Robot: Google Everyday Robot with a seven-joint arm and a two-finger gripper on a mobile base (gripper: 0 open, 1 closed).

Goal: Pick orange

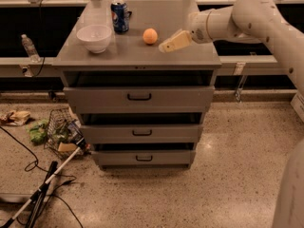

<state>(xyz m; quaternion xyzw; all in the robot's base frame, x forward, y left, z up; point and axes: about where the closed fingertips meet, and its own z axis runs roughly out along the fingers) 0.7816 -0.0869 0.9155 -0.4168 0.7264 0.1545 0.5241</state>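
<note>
The orange (150, 35) is a small round fruit sitting on the grey top of the drawer cabinet (137, 56), right of the blue soda can (120, 16) and the white bowl (94, 37). My gripper (167, 45) reaches in from the right on a white arm and hovers just above the cabinet top. Its tan tip is a short way right of the orange and does not touch it. It holds nothing.
The cabinet has three drawers with dark handles, all slightly pulled out. On the floor to the left lie a wire basket with litter (61, 133), cables and a stick (42, 186). A plastic bottle (28, 45) stands on the left ledge.
</note>
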